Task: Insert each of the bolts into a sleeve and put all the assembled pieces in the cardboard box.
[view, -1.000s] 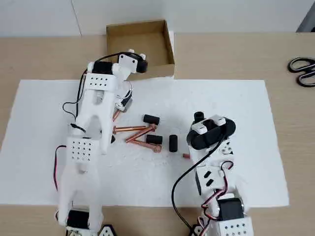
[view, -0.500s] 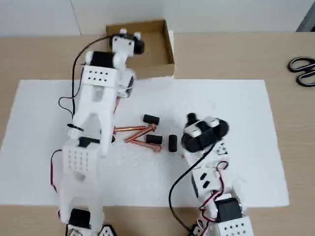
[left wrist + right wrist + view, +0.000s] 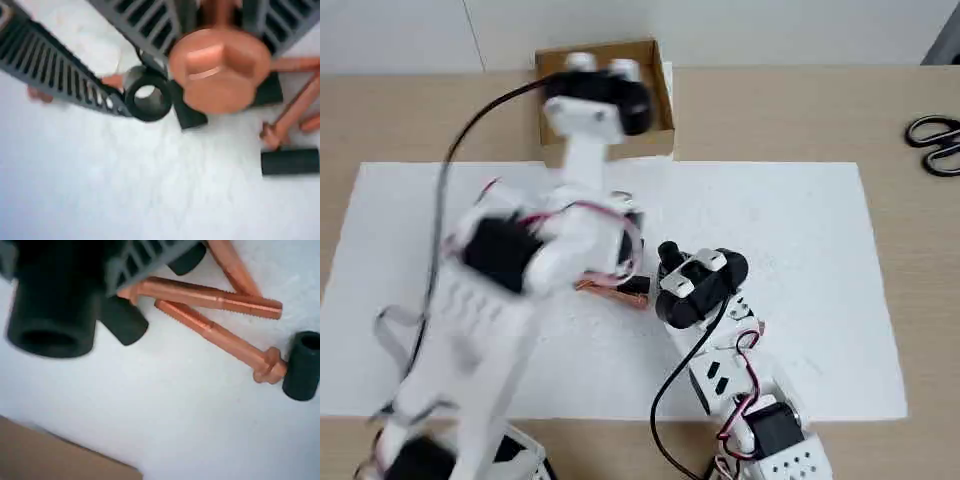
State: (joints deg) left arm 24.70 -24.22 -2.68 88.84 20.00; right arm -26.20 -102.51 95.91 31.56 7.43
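My left gripper [image 3: 220,22] is shut on a copper bolt [image 3: 220,70], whose hexagonal head faces the left wrist camera. A black sleeve [image 3: 147,97] shows end-on just beside that head, at the tip of a ribbed black finger. My right gripper [image 3: 75,270] is shut on a black sleeve [image 3: 50,320] above the pile. In the high view the right gripper [image 3: 670,262] stands at the middle of the white sheet, close to the raised left arm [image 3: 570,240]. Loose copper bolts [image 3: 220,337] and sleeves [image 3: 302,365] lie crossed on the sheet. The cardboard box [image 3: 663,95] stands at the back.
A white foam sheet [image 3: 800,220] covers the wooden table. Scissors [image 3: 935,140] lie at the far right edge. Another loose sleeve [image 3: 290,161] lies beside the bolts. The left arm's cables hang over the left half of the sheet.
The left arm has risen and swung right, from beside the box to above the pile. The right arm has shifted left with its sleeve, closing on the left gripper.
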